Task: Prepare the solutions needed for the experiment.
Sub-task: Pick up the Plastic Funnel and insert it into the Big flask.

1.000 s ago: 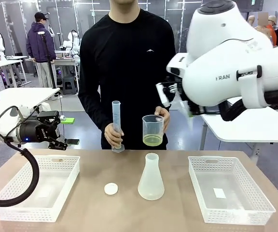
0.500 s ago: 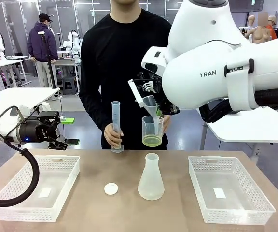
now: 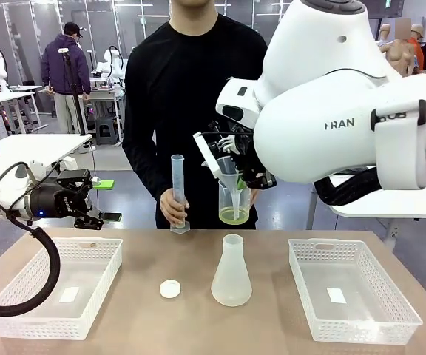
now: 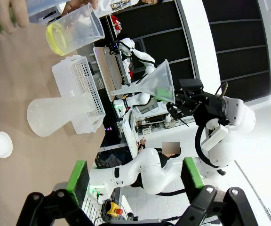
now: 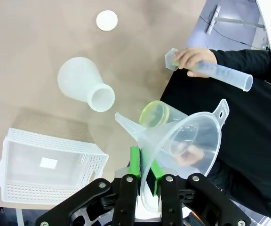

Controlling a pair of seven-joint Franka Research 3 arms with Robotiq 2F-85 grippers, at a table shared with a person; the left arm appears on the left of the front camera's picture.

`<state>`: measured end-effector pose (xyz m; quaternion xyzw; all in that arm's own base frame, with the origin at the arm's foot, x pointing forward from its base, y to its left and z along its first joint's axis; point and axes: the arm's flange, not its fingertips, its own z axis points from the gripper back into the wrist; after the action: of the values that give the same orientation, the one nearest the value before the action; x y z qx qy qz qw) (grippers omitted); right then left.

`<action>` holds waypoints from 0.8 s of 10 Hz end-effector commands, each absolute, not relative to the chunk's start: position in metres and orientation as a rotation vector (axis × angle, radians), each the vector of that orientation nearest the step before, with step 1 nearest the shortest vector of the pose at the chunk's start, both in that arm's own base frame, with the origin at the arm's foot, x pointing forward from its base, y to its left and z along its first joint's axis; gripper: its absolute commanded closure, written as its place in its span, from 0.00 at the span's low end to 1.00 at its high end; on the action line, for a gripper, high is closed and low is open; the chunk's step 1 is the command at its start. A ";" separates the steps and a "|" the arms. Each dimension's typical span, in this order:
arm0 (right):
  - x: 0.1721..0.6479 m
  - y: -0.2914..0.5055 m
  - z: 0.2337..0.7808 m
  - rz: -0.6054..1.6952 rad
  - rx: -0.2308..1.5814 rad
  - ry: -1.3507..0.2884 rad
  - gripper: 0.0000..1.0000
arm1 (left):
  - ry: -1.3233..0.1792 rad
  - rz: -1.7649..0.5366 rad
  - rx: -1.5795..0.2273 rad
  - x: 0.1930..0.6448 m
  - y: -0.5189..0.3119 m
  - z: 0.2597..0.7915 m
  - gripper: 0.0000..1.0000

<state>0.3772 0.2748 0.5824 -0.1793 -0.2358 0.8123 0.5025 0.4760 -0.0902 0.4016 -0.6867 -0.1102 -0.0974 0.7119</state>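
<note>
The solutions (image 3: pixel 234 215) are a shallow yellow-green layer in a clear beaker (image 3: pixel 234 201) that the person holds up in one hand. The person's other hand holds a graduated cylinder (image 3: pixel 177 191) upright. My right gripper (image 3: pixel 241 159) is shut on the rim of a clear funnel (image 3: pixel 225 168), which hangs in front of the beaker and above a frosted conical flask (image 3: pixel 231 272) on the table. In the right wrist view the funnel (image 5: pixel 187 141) is pinched between the green pads (image 5: pixel 134 162). My left gripper (image 3: pixel 95 201) hovers open at the far left, above the left basket's far edge.
A small white cap (image 3: pixel 170 289) lies left of the flask. A white basket (image 3: pixel 21 314) stands at the table's left and another (image 3: pixel 409 314) at its right. The left arm's black cable (image 3: pixel 50 259) loops over the left basket.
My right arm has swung left with the funnel, bringing it in front of the person's beaker. The left arm, flask and cap have not moved.
</note>
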 end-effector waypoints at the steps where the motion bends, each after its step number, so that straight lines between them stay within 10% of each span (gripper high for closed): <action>1: 0.369 0.271 0.576 1.998 -0.400 -0.621 0.94 | -0.243 -0.215 -1.521 0.476 -0.090 0.402 0.00; 8: 0.377 0.270 0.547 2.002 -0.340 -0.607 0.94 | -0.243 -0.215 -1.521 0.476 -0.090 0.402 0.00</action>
<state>0.3735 0.2746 0.5537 -0.1545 -0.2356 0.8178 0.5018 0.4760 -0.0902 0.4016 -0.6867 -0.1102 -0.0974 0.7119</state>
